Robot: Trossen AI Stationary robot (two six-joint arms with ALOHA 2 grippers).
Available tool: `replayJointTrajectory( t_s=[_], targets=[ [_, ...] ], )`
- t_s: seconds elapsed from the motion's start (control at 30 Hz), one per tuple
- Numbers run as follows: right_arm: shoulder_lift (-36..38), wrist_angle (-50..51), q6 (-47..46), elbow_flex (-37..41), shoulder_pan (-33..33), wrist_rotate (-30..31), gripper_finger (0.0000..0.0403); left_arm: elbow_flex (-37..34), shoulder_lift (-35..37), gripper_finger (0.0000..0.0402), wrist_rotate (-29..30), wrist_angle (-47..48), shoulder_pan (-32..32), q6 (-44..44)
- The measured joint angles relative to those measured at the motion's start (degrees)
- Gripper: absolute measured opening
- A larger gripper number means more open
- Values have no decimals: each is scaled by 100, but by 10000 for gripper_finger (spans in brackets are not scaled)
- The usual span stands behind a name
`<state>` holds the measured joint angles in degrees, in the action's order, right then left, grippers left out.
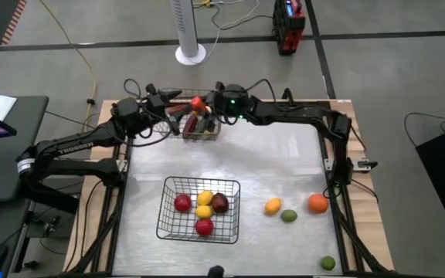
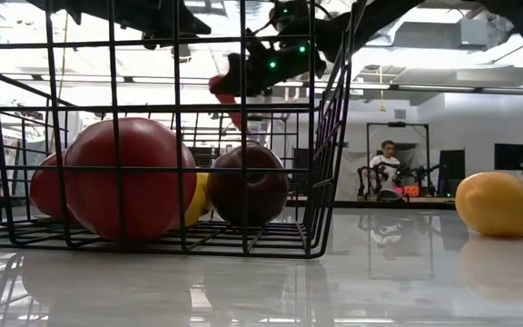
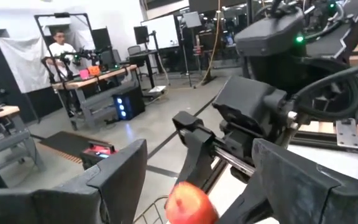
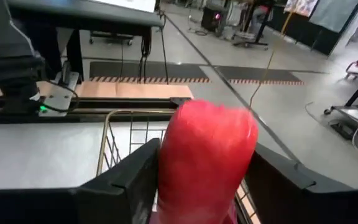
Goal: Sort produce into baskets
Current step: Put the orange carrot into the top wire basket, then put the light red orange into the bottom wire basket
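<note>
Surface: a pale, glossy table top [image 1: 276, 166] on a wooden frame, set on a grey workshop floor; a white fan column [image 1: 189, 31] stands beyond the far edge.

Near basket [image 1: 199, 209]: black wire, placed toward the front edge; five round pieces of produce [image 1: 205, 212] in red, dark red and yellow are held inside.

Far basket [image 1: 201, 126]: smaller, at the back edge, with both grippers over it.

Loose items: a yellow-orange fruit [image 1: 273, 206], green fruit [image 1: 288, 216], orange fruit [image 1: 318, 203] and second green fruit [image 1: 327, 263], spread over the front right of the table.

Right gripper [image 1: 205, 108]: a long red pepper [image 4: 207, 158] is seen between the fingers above the far basket; whether it is gripped cannot be told.

Left gripper [image 1: 178, 117]: fingers spread wide, nothing held.
</note>
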<state>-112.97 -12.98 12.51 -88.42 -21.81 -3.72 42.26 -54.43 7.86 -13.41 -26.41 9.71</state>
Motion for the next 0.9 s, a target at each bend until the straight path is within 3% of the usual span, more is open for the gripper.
replayJointTrajectory(
  t_s=[0.23, 0.4, 0.6, 0.73, 0.9],
  targets=[
    [276, 1406, 62, -309, -189, -85, 311, 2, 4, 279, 40, -76, 0, 53],
    [1124, 3638, 342, -328, -32, -243, 323, 2, 4, 279, 44, -72, -2, 57],
    [1818, 5900, 80, -21, 861, -14, 321, 2, 4, 279, 76, -104, -4, 155],
    [2398, 6567, -379, 596, 1540, 469, 321, 2, 4, 279, 76, -76, -4, 57],
    [3152, 6590, -1493, 1721, 2315, 489, 321, 4, 4, 279, 52, 18, -4, 8]
  ],
)
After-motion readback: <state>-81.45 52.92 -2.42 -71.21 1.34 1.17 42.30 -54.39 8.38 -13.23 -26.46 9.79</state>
